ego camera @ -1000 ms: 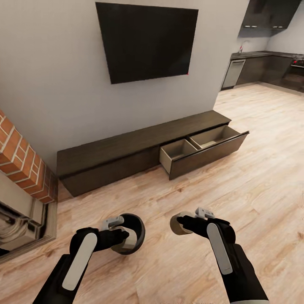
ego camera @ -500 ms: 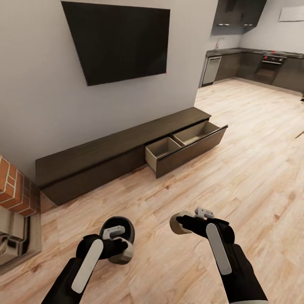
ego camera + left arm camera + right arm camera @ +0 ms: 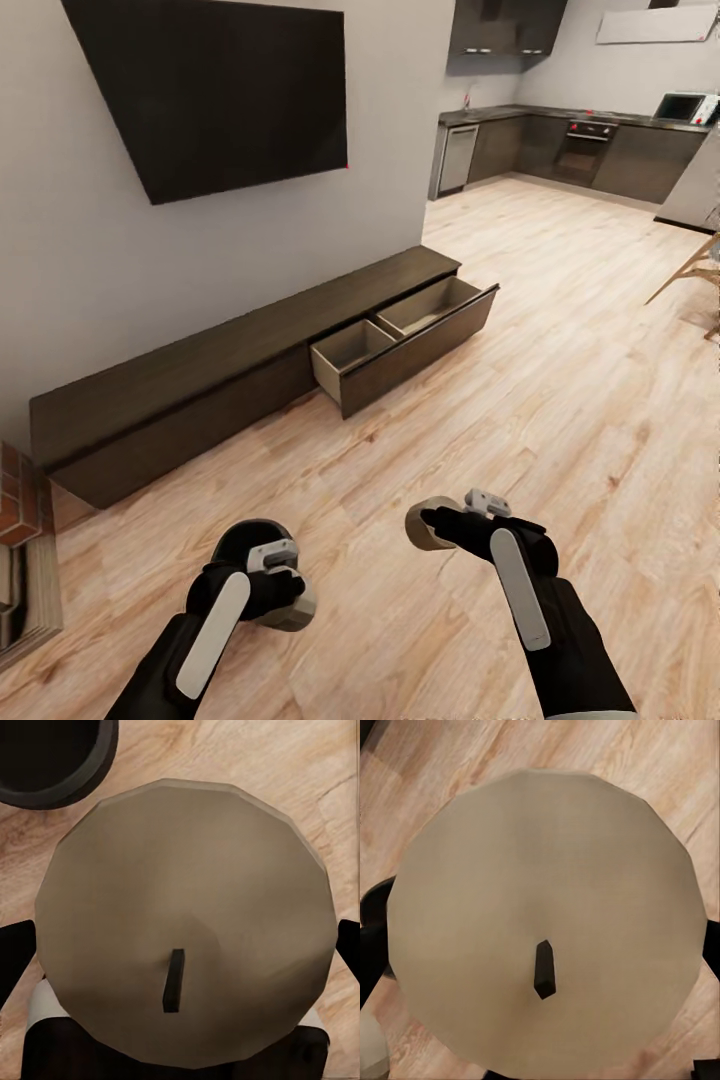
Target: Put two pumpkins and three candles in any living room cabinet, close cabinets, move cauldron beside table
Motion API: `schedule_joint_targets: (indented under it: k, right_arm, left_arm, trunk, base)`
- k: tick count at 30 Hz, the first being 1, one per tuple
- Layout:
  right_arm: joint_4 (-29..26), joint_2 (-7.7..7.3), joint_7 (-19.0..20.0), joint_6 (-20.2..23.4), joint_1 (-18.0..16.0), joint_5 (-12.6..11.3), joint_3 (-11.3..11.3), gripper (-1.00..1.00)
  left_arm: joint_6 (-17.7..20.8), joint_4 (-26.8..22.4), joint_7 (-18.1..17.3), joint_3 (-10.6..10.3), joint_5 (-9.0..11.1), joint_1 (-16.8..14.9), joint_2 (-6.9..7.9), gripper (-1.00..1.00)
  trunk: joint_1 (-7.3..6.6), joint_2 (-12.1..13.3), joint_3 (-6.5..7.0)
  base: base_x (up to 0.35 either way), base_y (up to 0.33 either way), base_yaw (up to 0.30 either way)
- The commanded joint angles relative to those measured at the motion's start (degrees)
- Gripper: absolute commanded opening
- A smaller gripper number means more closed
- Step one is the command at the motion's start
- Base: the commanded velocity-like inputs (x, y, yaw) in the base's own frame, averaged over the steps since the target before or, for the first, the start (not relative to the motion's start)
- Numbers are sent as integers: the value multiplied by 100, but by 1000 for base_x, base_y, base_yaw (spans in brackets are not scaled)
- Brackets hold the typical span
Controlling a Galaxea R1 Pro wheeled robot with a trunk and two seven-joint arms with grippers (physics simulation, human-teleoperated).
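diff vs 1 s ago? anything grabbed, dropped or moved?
Mostly the camera: the view swung right, so the cabinet, TV and fireplace slid left and more kitchen shows. The left gripper dropped lower in the picture with its candle. Nothing grabbed or released. The right gripper still holds its candle, the drawer stays open, the cauldron stays on the floor.

Pale wood floor (image 3: pixel 560 400) carries the long dark cabinet (image 3: pixel 200 380) and black cauldron (image 3: pixel 240 540)

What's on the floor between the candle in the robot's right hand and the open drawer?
Nothing: in the head view, only bare wood floor lies between the candle in the right end effector and the cabinet's open drawer.
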Motion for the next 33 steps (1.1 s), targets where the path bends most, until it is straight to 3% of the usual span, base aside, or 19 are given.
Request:
schedule_joint_targets:
  k: [1, 5, 26, 33]
  right_arm:
    - [-5, 9, -53, 9, -4, -81, -23, -100]
    - [-4, 45, -53, -37, -4, -81, -44, -100]
    - [73, 15, -54, -401, -4, -89, -45, -100]
    - [75, -1, -45, -400, -4, -89, -45, -100]
  left_arm:
    - [8, -7, 62, -67, 52, -3, 0, -100]
    - [4, -6, 64, -201, 52, -3, 12, -100]
    - [3, 7, 60, -208, 35, -3, 35, -100]
    - [-3, 54, 63, -206, 43, -3, 18, -100]
  trunk:
    - [0, -4, -6]
    - [0, -4, -4]
    - [0, -4, 154]
    - [-153, 277, 342]
  base:
    - [0, 0, -64]
    - [0, 0, -18]
    - [0, 0, -54]
    - [0, 0, -71]
